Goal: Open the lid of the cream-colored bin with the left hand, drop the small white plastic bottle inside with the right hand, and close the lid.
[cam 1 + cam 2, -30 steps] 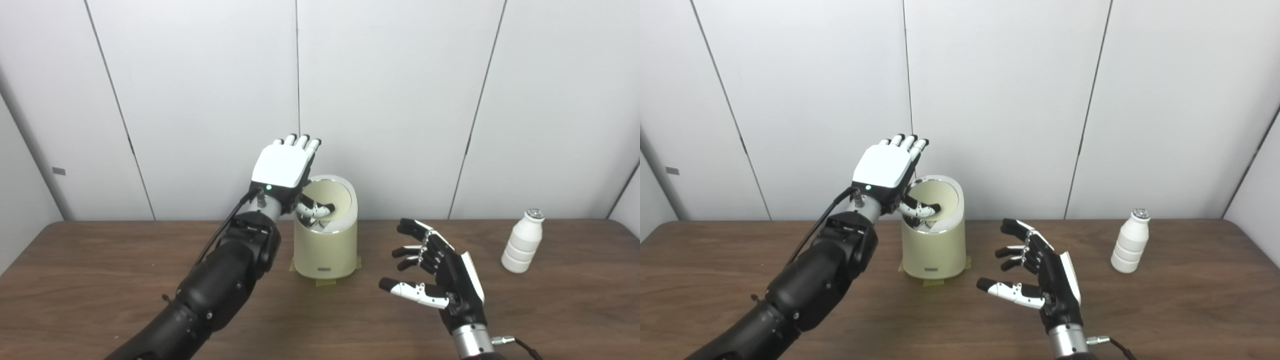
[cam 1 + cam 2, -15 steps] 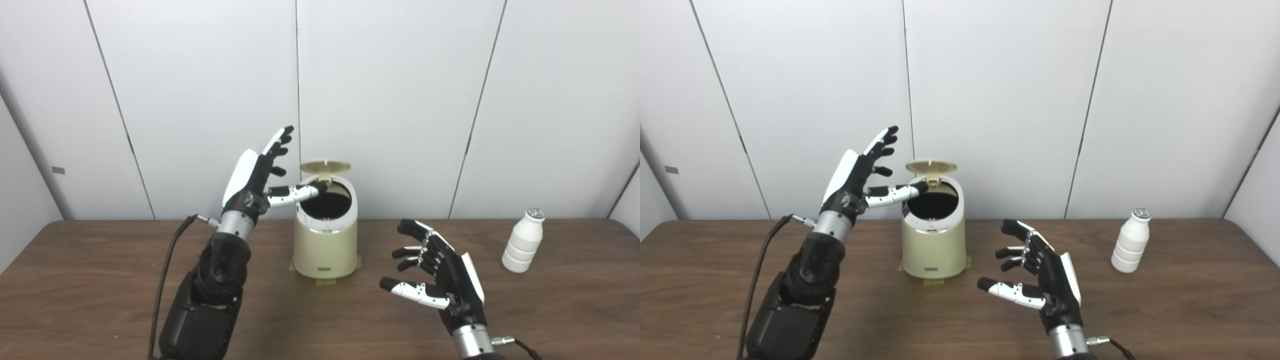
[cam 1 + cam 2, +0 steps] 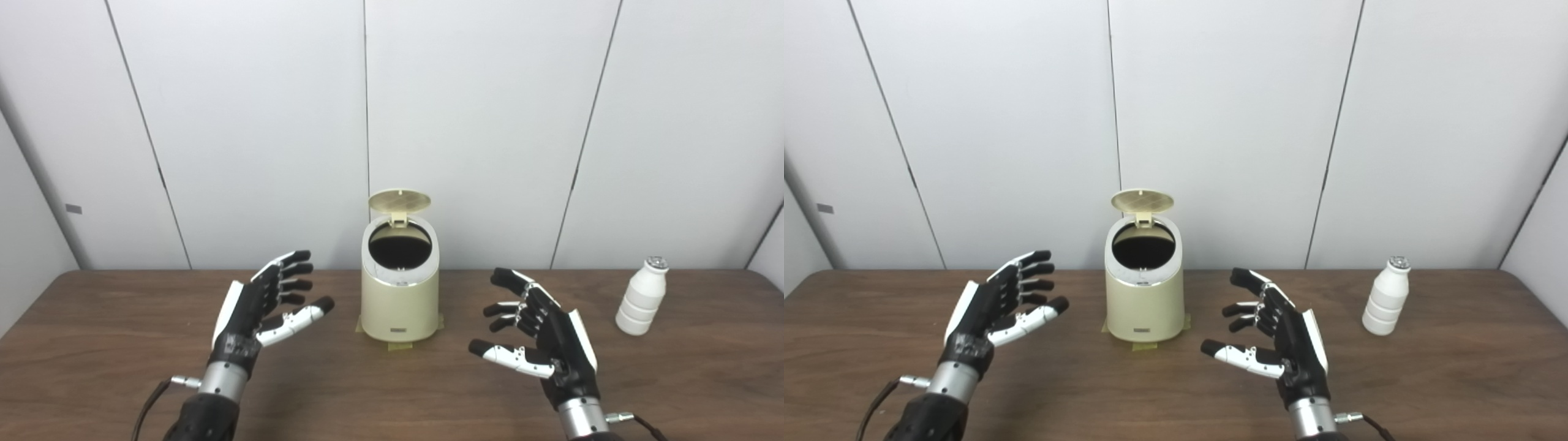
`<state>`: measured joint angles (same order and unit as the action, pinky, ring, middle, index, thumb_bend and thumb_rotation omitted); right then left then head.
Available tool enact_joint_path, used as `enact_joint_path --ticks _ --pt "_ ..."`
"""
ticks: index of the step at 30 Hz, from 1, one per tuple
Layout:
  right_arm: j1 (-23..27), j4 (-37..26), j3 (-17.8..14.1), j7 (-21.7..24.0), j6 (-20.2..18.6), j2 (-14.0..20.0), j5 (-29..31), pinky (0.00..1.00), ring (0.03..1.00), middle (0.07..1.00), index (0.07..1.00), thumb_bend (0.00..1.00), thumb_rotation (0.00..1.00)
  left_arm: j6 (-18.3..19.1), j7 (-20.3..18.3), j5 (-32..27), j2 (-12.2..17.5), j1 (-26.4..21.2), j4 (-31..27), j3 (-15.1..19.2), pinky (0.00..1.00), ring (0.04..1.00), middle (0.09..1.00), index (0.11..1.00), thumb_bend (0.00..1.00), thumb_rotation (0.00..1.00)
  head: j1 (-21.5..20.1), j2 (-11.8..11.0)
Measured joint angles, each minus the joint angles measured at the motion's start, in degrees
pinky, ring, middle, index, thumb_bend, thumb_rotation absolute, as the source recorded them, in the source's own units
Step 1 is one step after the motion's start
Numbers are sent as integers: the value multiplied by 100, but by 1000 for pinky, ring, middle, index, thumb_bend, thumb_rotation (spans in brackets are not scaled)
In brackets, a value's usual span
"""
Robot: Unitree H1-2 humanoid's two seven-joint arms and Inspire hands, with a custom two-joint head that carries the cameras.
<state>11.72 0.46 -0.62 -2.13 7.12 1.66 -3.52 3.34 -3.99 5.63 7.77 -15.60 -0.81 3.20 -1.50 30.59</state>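
Both head cameras looked forward and slightly downward from above the near edge of the brown wooden surface, facing a white panelled wall. They sat side by side, so both covered almost the same scene at middling range: the surface from its near edge to the wall. The cream-colored bin stood a little left of centre in the right eye view and nearly central in the left eye view.
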Motion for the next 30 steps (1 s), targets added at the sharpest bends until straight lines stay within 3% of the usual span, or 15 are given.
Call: enact_joint_path --ticks 5,12,16,19,24,27,30 --pt "0 88 -22 6 1 72 34 481 594 786 764 791 135 -270 -41 -248 -26 221 2 11 630 685 748 798 801 226 9 -35" --pt "281 192 -112 126 -7 411 87 539 614 761 782 838 150 -652 -90 -365 4 291 150 11 609 686 752 798 814 211 -333 -167" --pt "850 115 -122 248 -179 976 -234 513 602 749 774 798 133 -718 -112 -375 67 282 211 8 611 693 761 802 819 213 -685 -334" --pt "1287 -233 -165 266 -605 1389 -613 493 594 725 750 814 108 -752 -105 -375 116 279 246 14 613 690 755 799 814 209 -922 -431" --pt "1796 -549 -330 442 -1093 1988 -809 572 676 730 748 831 133 -916 -103 -375 168 245 441 15 646 706 762 801 794 209 -1247 -545" --pt "1894 -312 -482 459 -1164 2401 -951 627 746 770 755 853 202 -900 -84 -381 200 249 438 63 639 697 759 804 772 165 -1441 -598" --pt "1895 -73 -664 499 -1269 2827 -1039 754 854 846 803 865 246 -900 -96 -455 201 249 440 97 644 699 765 808 765 143 -1485 -607"
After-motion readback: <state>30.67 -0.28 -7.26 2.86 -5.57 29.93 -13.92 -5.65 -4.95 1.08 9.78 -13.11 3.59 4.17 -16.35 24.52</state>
